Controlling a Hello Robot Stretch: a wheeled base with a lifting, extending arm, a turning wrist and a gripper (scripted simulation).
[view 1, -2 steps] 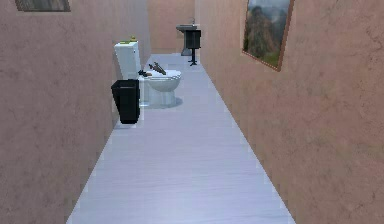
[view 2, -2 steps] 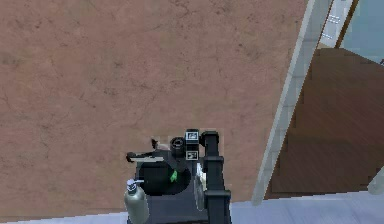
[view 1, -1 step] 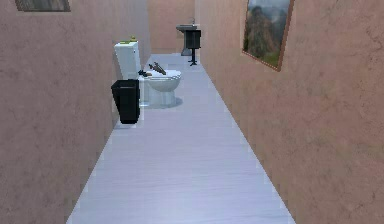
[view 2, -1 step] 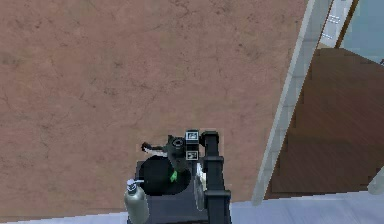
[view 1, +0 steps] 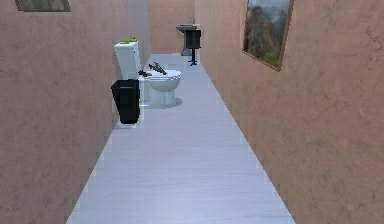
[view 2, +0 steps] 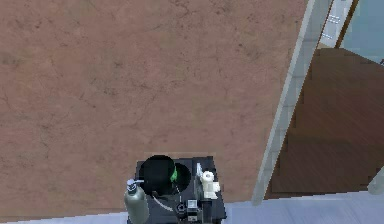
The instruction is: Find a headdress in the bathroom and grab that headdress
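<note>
Sitting low at the arm side view's bottom edge, the jaws are showing as a dark body just left of the small white markers (view 2: 207,183) on the arm (view 2: 203,208). You cannot tell their state from here, nor whether they are holding anything. Behind them a bare brown wall (view 2: 120,80) is rising, with a pale door frame (view 2: 290,100) toward that view's right. Looking ahead, you are facing down a narrow bathroom: a white toilet (view 1: 162,90) is standing against the forward view's left wall, and a small dark thing (view 1: 152,71) is lying on its top, near the tank. That is probably the headdress you are hunting for. A black bin (view 1: 126,101) is standing just beside the toilet on the near side, something green (view 1: 127,41) is resting on the tank, and a dark basin stand (view 1: 189,38) is waiting at the far end. Expect the headdress to be handling light and somewhat floppy, and likely sliding on the smooth lid; you should be aiming for its thickest middle part, coming from above.
</note>
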